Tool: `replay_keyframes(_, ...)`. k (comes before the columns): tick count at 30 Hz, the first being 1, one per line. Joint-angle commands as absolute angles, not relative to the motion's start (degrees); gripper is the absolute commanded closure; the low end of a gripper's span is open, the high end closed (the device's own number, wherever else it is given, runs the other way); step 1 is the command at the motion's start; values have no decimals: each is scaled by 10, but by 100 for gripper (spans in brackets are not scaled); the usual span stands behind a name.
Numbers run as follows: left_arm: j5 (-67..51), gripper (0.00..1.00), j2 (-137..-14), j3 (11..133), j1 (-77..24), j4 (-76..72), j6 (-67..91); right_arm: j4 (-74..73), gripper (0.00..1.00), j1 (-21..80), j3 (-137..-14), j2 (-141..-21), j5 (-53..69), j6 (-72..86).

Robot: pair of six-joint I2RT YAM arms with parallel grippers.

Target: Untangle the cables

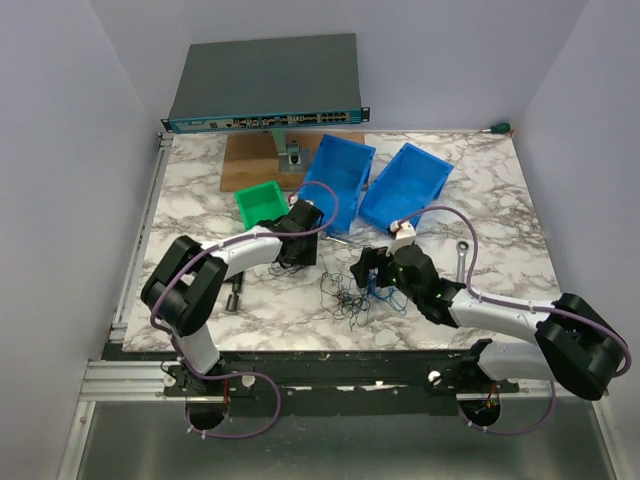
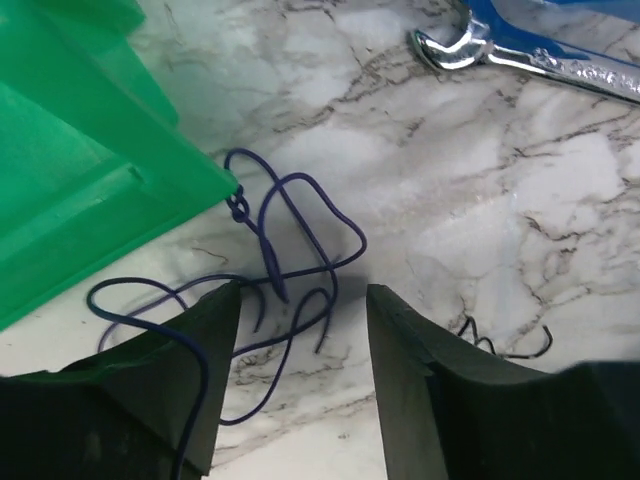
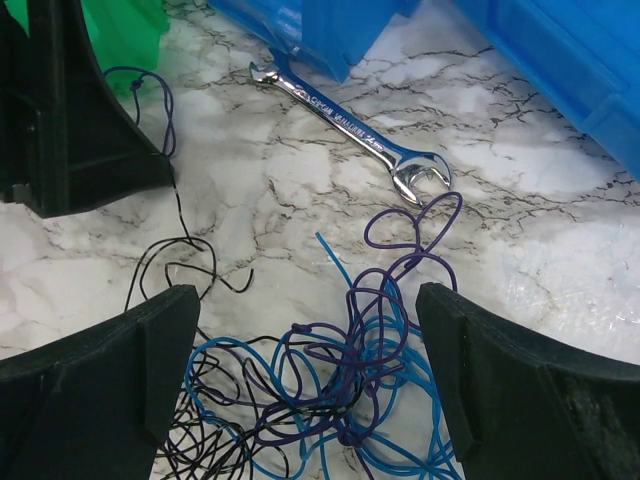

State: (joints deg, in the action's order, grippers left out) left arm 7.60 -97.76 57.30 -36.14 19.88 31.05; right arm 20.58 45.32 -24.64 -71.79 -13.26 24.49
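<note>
The left gripper (image 2: pixel 303 300) is closing, its jaws apart over 1 loose purple wire (image 2: pixel 300 215) that lies on the marble worktop (image 2: pixel 520 250) just beside the green bin (image 2: pixel 80 180). The right gripper (image 3: pixel 307 300) is spread wide above the cables (image 3: pixel 340 390), a blue, purple and black tangle near the silver wrench (image 3: pixel 350 120).

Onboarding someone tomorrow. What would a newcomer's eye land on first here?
A scribbly tangle of blue, purple and black cables lies at the front centre of the marble table, with the right arm's fingers spread wide just above it. To its left, the left arm's fingers are closing at a loose purple wire beside the green bin. A silver wrench lies just behind the tangle.
</note>
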Motion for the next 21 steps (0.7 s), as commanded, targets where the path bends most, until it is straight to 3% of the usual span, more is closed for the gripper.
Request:
replay_keyframes(1, 95, 62, -1002, 574, -361, 211, 316, 227, 0, 455, -230, -692, -141, 249)
replay_keyframes(5, 80, 98, -1007, 566, -361, 201, 316, 232, 0, 455, -223, -682, -145, 249)
replay_keyframes(21, 39, 100, -756, 558, -359, 272, 296, 233, 2, 455, -217, -669, -174, 253)
